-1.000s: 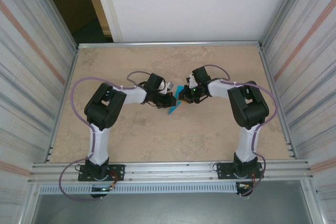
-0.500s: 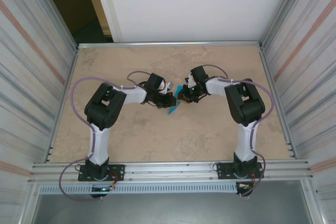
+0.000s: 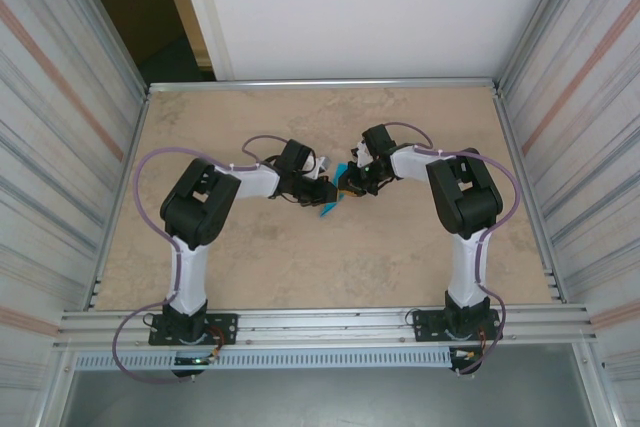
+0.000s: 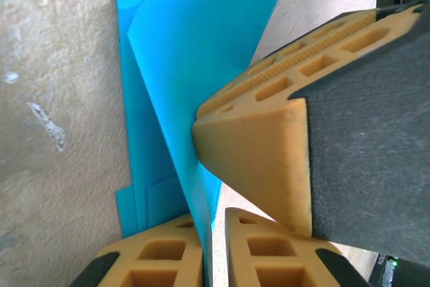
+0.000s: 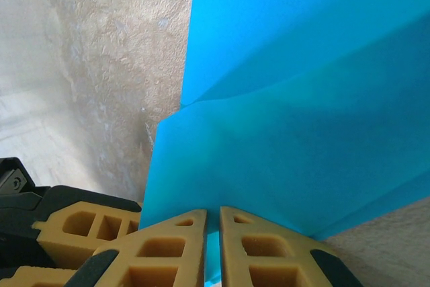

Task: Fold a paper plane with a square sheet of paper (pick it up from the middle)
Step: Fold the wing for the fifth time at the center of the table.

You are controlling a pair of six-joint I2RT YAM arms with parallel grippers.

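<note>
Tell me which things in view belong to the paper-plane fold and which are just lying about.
Job: thin turquoise-blue folded paper sheet, between the left gripper's parted fingers; left end effector; right end effector.
Just there, fixtures: beige stone-patterned table; silver aluminium rail along its near edge.

My overhead camera looks steeply down from behind the arm bases (image 3: 190,327), table (image 3: 250,267) mid-frame. Both wrist cameras sit almost against the folded blue paper (image 3: 329,209), which all three views share.
</note>
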